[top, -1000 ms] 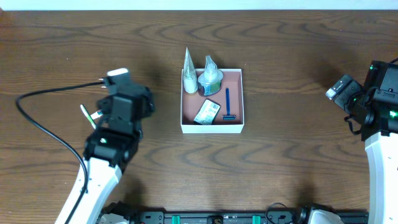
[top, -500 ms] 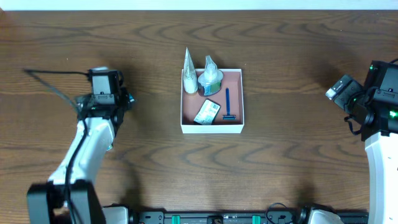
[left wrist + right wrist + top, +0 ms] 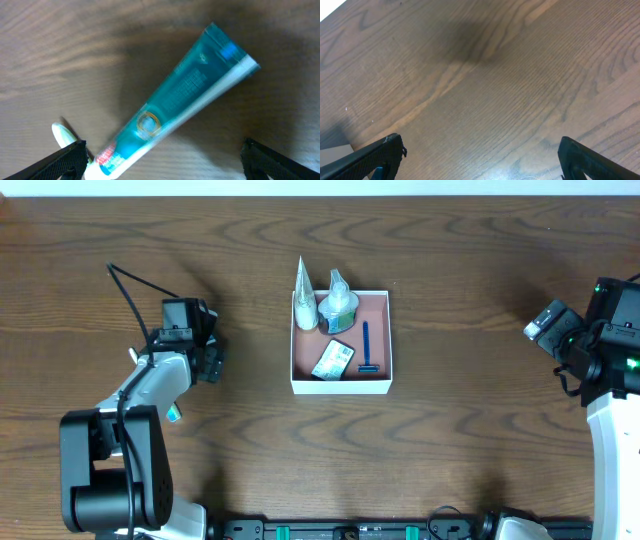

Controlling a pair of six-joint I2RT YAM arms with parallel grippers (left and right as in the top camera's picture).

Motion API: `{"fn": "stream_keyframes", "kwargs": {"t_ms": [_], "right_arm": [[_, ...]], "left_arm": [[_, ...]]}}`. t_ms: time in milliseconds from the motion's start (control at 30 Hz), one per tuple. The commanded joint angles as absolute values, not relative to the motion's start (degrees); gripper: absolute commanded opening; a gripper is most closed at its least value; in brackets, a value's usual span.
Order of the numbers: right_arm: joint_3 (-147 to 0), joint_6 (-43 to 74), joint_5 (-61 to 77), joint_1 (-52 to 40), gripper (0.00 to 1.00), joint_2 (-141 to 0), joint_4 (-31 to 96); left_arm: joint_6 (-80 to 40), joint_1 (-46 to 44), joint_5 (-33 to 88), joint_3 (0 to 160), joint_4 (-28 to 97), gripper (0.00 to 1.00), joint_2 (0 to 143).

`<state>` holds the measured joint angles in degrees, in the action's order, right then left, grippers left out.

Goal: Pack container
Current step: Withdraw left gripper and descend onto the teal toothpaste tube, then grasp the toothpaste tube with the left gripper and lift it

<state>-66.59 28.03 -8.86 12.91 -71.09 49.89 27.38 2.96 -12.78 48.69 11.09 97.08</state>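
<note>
Now, on the table [image 3: 450, 460], we see the container [image 3: 340, 388] at centre. Well left of it our left gripper [image 3: 161, 162] gapes wide, holding nothing, over a teal tube [image 3: 180, 100]. Well right of it our right gripper [image 3: 480, 160] gapes wide too, empty.

The left arm [image 3: 150, 385] is bent back close to its base, with the wrist pointed downward, and the left gripper [image 3: 167, 162] is held wide open. The right arm [image 3: 610, 410] is kept at the far right, and the right gripper [image 3: 485, 155] is likewise spread wide.
</note>
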Motion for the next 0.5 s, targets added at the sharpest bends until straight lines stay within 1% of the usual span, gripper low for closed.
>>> {"fn": "stream_keyframes", "kwargs": {"t_ms": [0,100,200,267,333,367,467], "right_arm": [[-67.1,28.2,-9.6,13.3,0.99,-70.8,50.0],[-67.1,28.2,-9.6,13.3,0.99,-70.8,50.0],[-67.1,28.3,-9.6,13.3,0.99,-70.8,50.0],[-67.1,28.2,-9.6,13.3,0.99,-70.8,50.0],[-67.1,28.2,-9.6,13.3,0.99,-70.8,50.0],[-67.1,28.3,-9.6,13.3,0.99,-70.8,50.0],[-67.1,28.2,-9.6,13.3,0.99,-70.8,50.0]], "left_arm": [[30.4,3.6,-12.4,48.4,11.5,0.98,99.2],[28.1,3.6,-12.1,48.4,11.5,0.98,99.4],[28.0,3.6,-7.9,48.4,11.8,0.77,99.4],[28.0,3.6,-4.9,48.3,11.6,0.60,99.4],[28.0,3.6,-2.9,48.2,11.4,0.35,99.4],[28.0,3.6,-1.8,48.2,11.3,0.27,99.4],[28.0,3.6,-0.5,48.2,11.2,0.26,99.4]]}}
